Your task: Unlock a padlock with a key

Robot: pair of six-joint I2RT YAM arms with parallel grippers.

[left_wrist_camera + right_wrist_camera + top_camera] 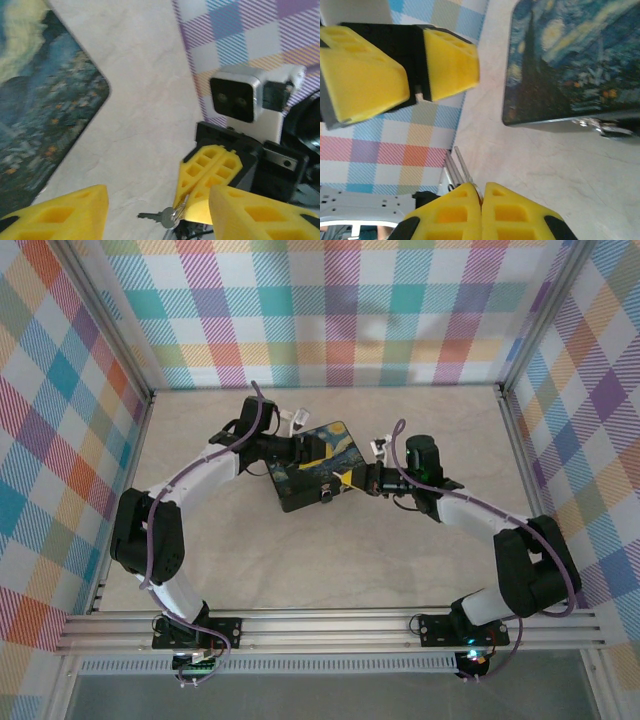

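Padlock (605, 128) located on near wall of tin (305, 465), 5 o'clock from its centre. Pinched key (158, 217) in right gripper (481, 190), at padlock's 3 o'clock. Had left gripper (157, 200) wide at tin's 10 o'clock. Needed key lined up squarely before pushing, tin braced.

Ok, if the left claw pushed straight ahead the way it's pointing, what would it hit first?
Probably the key pinched in the right claw. Both lie just ahead, in line with the gap of the open left claw. Depth is hard to judge, though.
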